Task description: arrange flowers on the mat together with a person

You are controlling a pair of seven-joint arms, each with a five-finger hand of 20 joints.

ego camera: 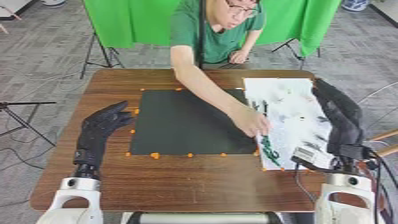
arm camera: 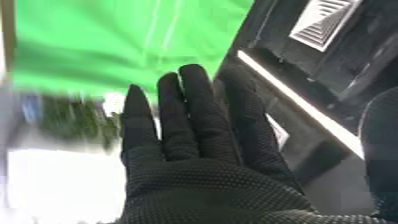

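In the head view the robot's right hand (ego camera: 340, 112) is over the right edge of the white sheet (ego camera: 286, 107), fingers straight, holding nothing. The right wrist view shows that hand (arm camera: 209, 185) with its fingers extended. My left hand (ego camera: 105, 120) is left of the black mat (ego camera: 191, 122), fingers relaxed, with nothing in it. A person's hand (ego camera: 250, 122) reaches across the mat onto the white sheet, at green stems (ego camera: 269, 149); whether it grips them I cannot tell. Dark sprigs (ego camera: 288, 91) lie farther up the sheet.
Orange bits (ego camera: 155, 155) dot the mat's border on the brown table (ego camera: 191, 187). A cable (ego camera: 302, 184) runs beside the right forearm. The person leans over the far table edge, in front of a green curtain (ego camera: 133, 25).
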